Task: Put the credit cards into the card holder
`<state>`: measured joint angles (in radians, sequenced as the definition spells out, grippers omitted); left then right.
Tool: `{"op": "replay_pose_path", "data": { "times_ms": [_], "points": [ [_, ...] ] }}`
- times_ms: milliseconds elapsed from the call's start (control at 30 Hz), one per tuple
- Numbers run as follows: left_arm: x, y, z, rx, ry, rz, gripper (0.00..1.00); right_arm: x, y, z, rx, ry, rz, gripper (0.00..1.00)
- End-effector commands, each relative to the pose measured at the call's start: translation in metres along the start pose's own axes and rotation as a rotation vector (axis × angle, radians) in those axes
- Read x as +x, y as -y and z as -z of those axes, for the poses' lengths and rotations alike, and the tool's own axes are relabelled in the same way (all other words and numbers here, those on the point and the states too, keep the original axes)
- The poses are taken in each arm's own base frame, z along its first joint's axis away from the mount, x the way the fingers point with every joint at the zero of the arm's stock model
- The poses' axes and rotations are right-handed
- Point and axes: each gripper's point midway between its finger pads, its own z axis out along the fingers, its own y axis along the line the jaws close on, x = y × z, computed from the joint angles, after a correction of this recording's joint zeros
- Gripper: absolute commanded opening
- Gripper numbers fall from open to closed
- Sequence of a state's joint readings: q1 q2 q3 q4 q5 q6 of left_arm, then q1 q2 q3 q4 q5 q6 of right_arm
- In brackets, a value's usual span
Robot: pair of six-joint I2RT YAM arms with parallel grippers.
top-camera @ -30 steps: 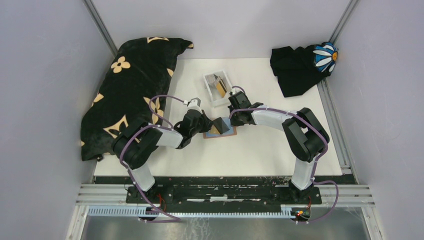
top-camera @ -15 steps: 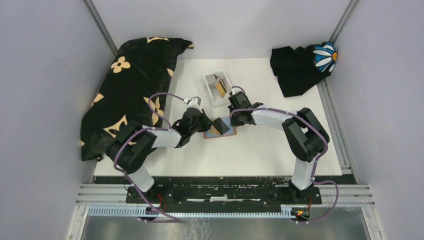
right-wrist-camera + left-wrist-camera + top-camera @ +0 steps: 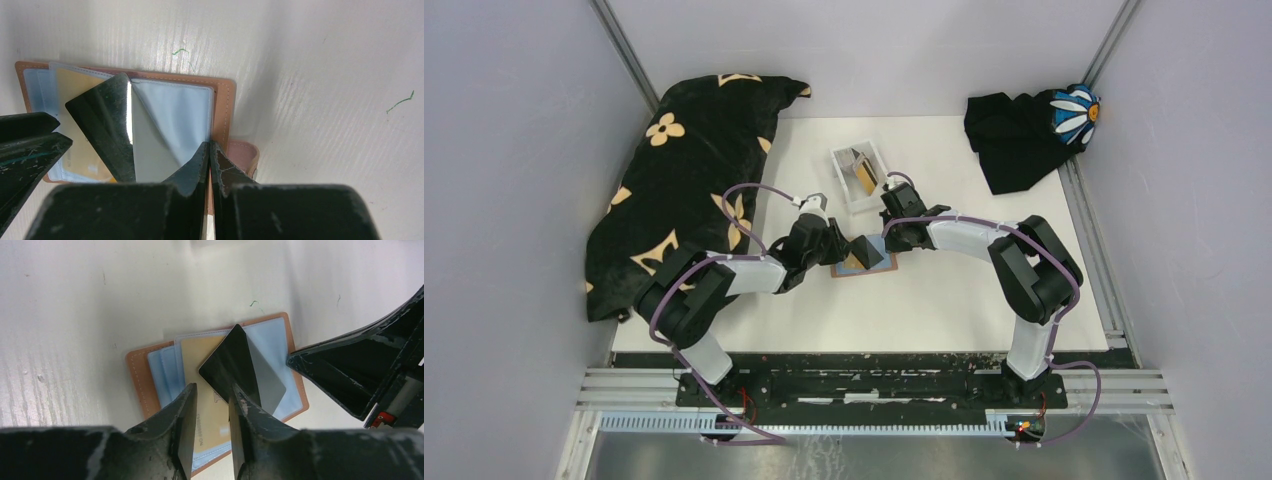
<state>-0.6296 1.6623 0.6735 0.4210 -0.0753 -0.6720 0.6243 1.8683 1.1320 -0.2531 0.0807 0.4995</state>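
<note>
The tan card holder (image 3: 852,271) lies open on the white table, its pale blue slots facing up (image 3: 137,375) (image 3: 222,100). A gold-yellow credit card (image 3: 200,352) (image 3: 75,85) sits in a slot. A dark grey credit card (image 3: 232,365) (image 3: 107,120) (image 3: 867,250) leans tilted over the slots, one corner up. My left gripper (image 3: 212,400) (image 3: 836,248) is open just over the cards, the dark card resting against its right finger (image 3: 245,412). My right gripper (image 3: 210,147) (image 3: 892,240) is shut on the card holder's right edge beside the snap tab (image 3: 245,155).
A small white tray (image 3: 848,194) behind the card holder holds more cards (image 3: 864,178). A black flowered cloth (image 3: 694,170) covers the table's left side. A black cloth with a daisy piece (image 3: 1076,112) lies at the back right corner.
The left gripper's jaws have parted and let go of the dark card, which stays leaning on the card holder. The left arm has shifted slightly. The right gripper keeps its pinch.
</note>
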Motion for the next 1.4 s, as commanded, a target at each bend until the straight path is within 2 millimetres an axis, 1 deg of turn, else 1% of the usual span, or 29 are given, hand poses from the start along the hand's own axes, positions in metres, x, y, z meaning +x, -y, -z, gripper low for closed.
{"op": "replay_pose_path", "data": {
  "times_ms": [0, 100, 267, 467, 967, 1367],
  "points": [
    [-0.015, 0.009, 0.001, 0.024, 0.03, -0.023, 0.4, 0.051, 0.011, -0.03, 0.026, -0.124, 0.016, 0.08],
    [-0.013, 0.008, -0.001, 0.023, 0.028, -0.018, 0.45, 0.05, 0.011, -0.029, 0.025, -0.121, 0.016, 0.08],
    [-0.014, 0.009, -0.006, 0.026, 0.035, -0.01, 0.49, 0.052, 0.011, -0.029, 0.023, -0.123, 0.016, 0.08],
    [-0.012, 0.013, -0.014, 0.039, 0.025, 0.007, 0.49, 0.052, 0.012, -0.029, 0.025, -0.123, 0.015, 0.08],
    [-0.009, 0.02, -0.025, 0.068, 0.017, 0.042, 0.49, 0.053, 0.011, -0.032, 0.022, -0.127, 0.013, 0.08],
    [-0.003, 0.029, -0.022, 0.133, 0.005, 0.112, 0.47, 0.051, 0.011, -0.033, 0.024, -0.124, 0.014, 0.08]
  ]
}}
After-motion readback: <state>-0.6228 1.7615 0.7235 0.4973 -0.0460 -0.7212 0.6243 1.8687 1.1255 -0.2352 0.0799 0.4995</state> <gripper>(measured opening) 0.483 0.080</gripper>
